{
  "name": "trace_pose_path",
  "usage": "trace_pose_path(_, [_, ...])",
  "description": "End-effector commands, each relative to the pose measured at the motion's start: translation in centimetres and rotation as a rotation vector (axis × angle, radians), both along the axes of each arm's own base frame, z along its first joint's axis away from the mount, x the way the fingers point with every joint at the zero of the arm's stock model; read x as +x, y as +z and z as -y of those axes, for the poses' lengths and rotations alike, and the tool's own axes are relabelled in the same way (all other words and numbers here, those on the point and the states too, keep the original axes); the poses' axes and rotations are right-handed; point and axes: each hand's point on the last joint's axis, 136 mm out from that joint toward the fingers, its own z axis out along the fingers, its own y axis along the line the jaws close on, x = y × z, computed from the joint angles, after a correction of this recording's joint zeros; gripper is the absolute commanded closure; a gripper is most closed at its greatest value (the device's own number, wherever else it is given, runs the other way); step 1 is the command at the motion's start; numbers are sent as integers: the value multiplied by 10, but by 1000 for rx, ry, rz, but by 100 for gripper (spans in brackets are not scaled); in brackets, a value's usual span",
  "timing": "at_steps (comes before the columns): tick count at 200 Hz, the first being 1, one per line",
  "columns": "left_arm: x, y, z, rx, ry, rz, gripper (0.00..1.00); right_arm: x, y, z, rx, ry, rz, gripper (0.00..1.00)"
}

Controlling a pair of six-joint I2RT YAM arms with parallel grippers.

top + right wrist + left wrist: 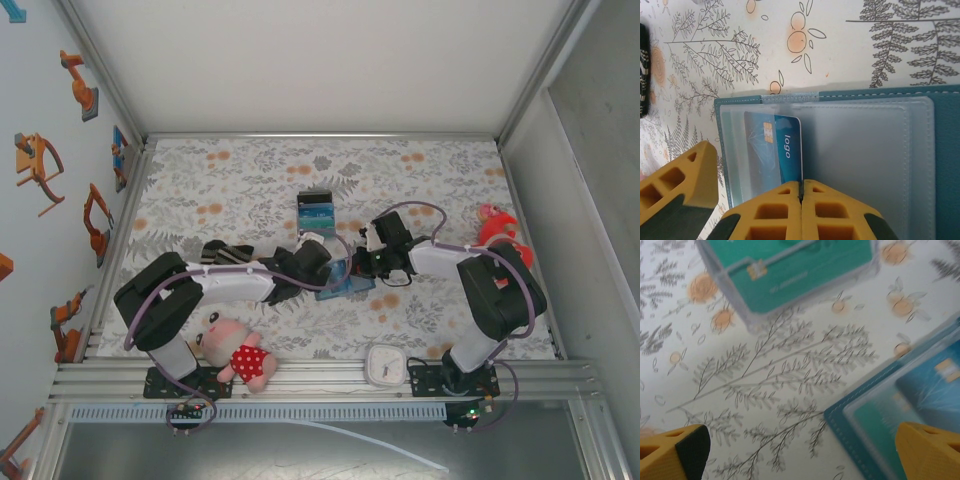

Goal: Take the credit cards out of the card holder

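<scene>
Floral tablecloth [840,50] bears the card holder [946,175], right jaws pinching its blue card [785,150].

Only one word can be read with certainty. In the right wrist view, the blue credit card [782,150] sitting in the clear pocket of the card holder [940,165] carries the word "logo" in small white letters, just beside its gold chip. The word runs along the long side of the card. In the left wrist view, the teal credit card [805,270] has one short line of pale print near its chip. It is too blurred to read; perhaps it is in capital letters. In the top view no writing is large enough to read.
</scene>
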Motion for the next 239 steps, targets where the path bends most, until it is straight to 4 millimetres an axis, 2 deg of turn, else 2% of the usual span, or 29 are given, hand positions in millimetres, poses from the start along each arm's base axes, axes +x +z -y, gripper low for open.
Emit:
trace_pose_path(1, [8, 13, 18, -43, -35, 21, 4, 9, 8, -1, 13, -17, 19, 100])
trace_pose_path(40, [9, 0, 24, -19, -53, -2, 4, 8, 5, -1, 15, -18, 7, 100])
trace_pose_path(111, [2, -25, 13, 68, -60, -50, 5, 9, 6, 5, -26, -17, 26, 100])
trace_pose_path(181, [-2, -32, 3, 104, -52, -63, 6, 14, 13, 18, -44, -36, 48, 100])
trace_pose_path(223, [-1, -34, 4, 103, -51, -65, 6, 12, 25, 8, 32, -28, 60, 100])
trace_pose_path(239, [-1, -34, 5, 98, -50, -64, 6, 10, 28, 1, 91, -19, 57, 92])
